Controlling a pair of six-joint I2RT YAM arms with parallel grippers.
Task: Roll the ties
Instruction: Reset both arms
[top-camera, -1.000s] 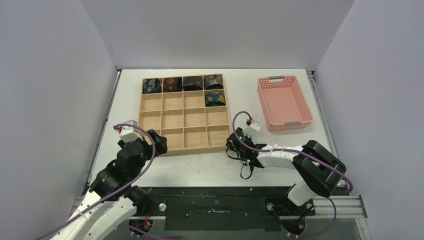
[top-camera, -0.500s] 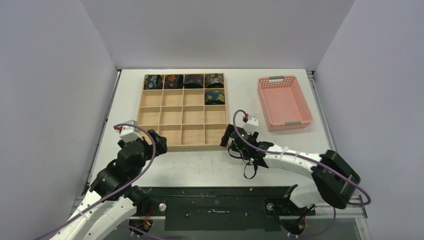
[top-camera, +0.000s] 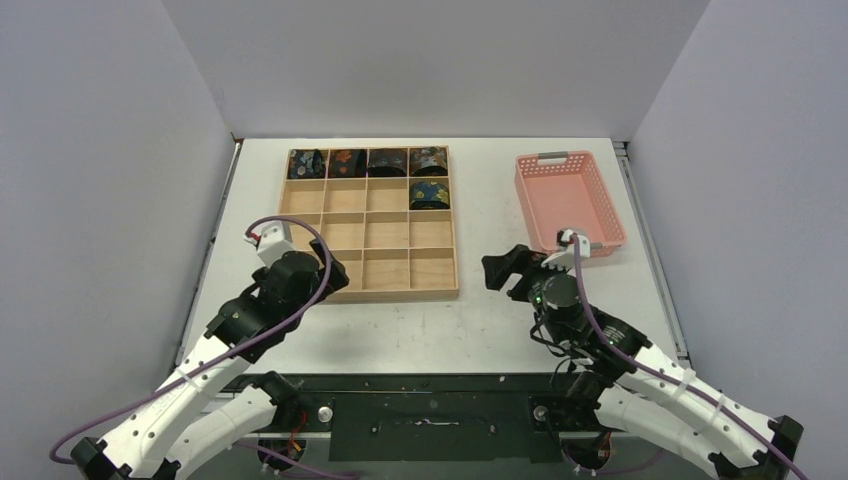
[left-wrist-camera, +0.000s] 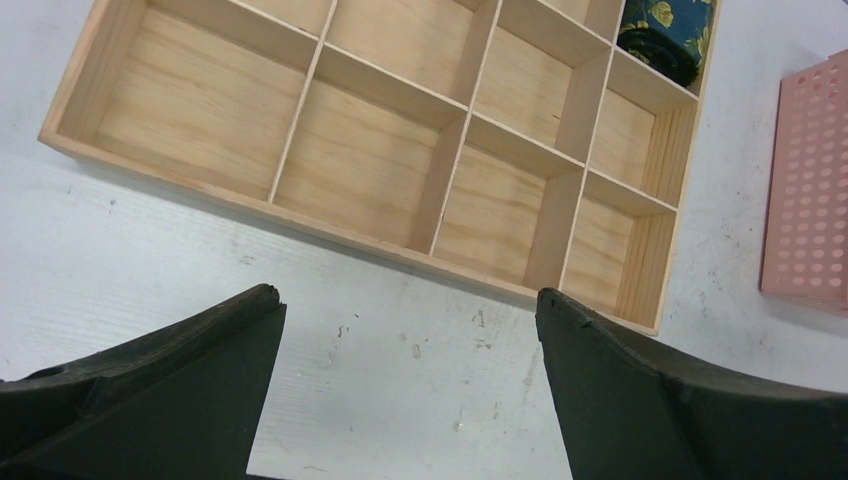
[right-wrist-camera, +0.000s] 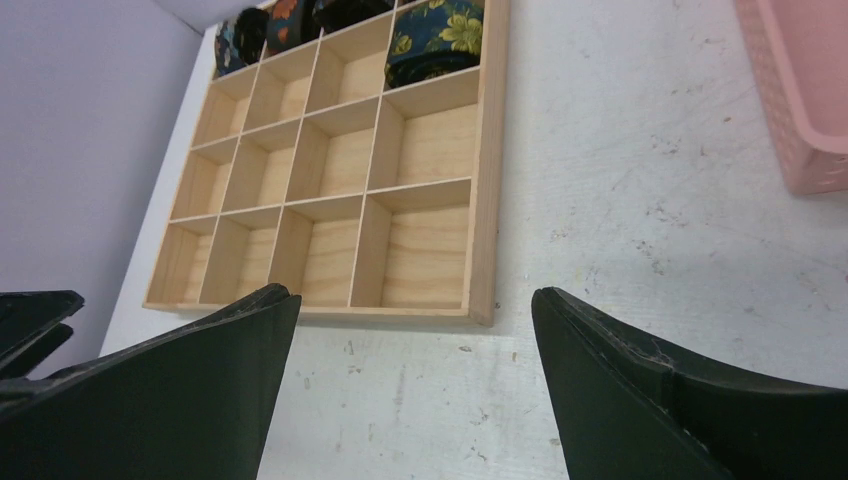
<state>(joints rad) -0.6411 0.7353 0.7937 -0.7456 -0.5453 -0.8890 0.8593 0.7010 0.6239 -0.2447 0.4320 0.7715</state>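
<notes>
right of the pale wooden grid tray (top-camera: 366, 296), your right gripper (right-wrist-camera: 415, 294) has opened wide and withdrawn; left gripper (left-wrist-camera: 408, 293) wide; dark navy floral fabric ties (top-camera: 428, 194) all coiled.

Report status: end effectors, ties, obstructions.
Left end effector, right end effector open, empty. Five rolled ties in tray's far cells; none loose in view. Nothing blocking tray.
</notes>
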